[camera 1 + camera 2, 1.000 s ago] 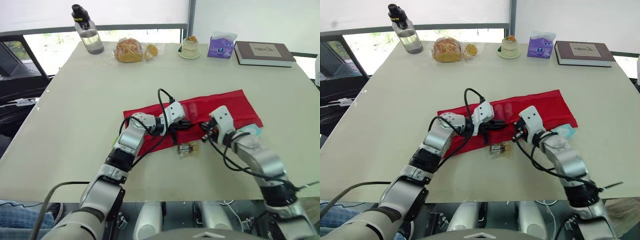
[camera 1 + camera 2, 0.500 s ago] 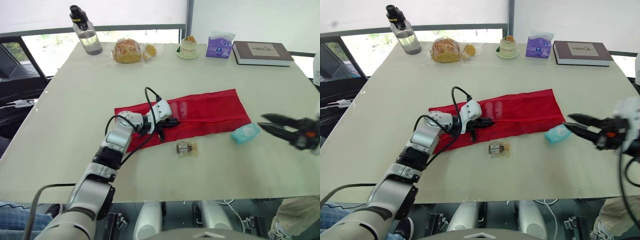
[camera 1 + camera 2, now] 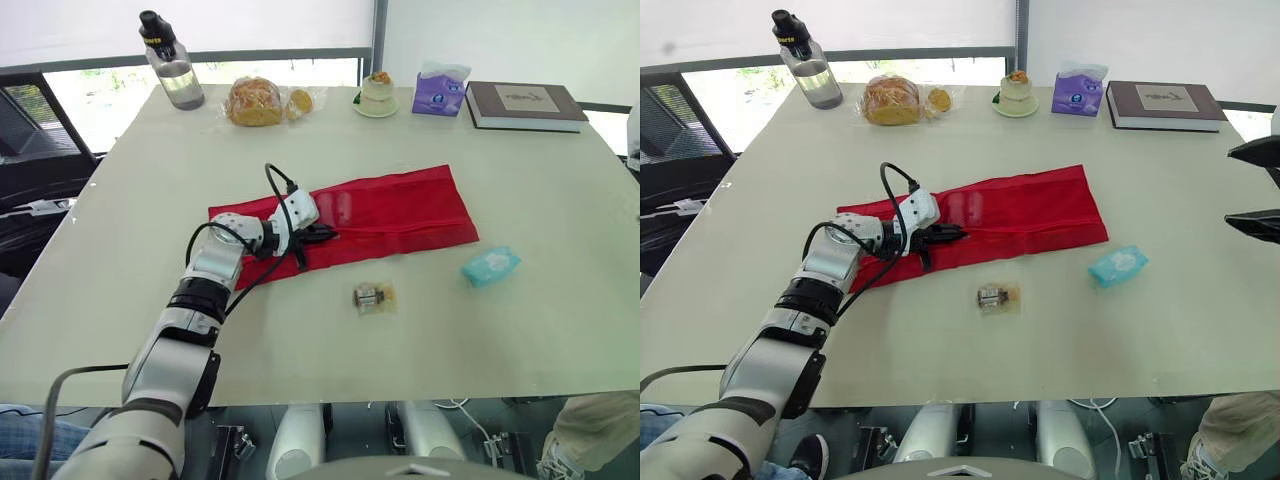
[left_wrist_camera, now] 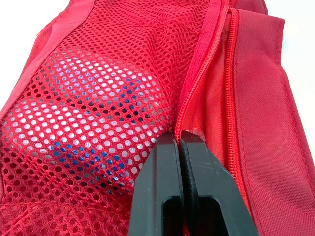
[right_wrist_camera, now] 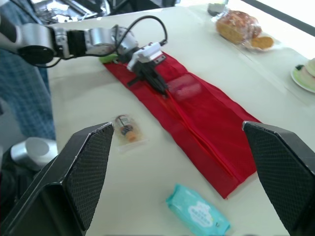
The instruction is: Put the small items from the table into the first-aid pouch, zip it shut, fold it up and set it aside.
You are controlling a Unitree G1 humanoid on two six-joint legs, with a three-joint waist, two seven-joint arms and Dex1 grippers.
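**First-aid pouch** [image 3: 390, 205]: red, lying flat and unfolded at mid-worktop [image 3: 150, 200]. The zip looks at least partly open. Something blue shows behind the mesh, so I judge some packing is done.

**My left hand** [image 3: 322, 233]: fingers pressed together, pinching the pouch at its zip line.

**My right hand** [image 3: 1230, 187]: fingers spread wide and holding nothing, out at the worktop's right side, well apart from the pouch.

**Blue tissue packet** [image 3: 490, 266] and **small clear packet** [image 3: 372, 297]: loose on the worktop near the pouch, not yet packed.

**Outstanding, by my reckoning:** load both packets, zip shut, fold, set aside.
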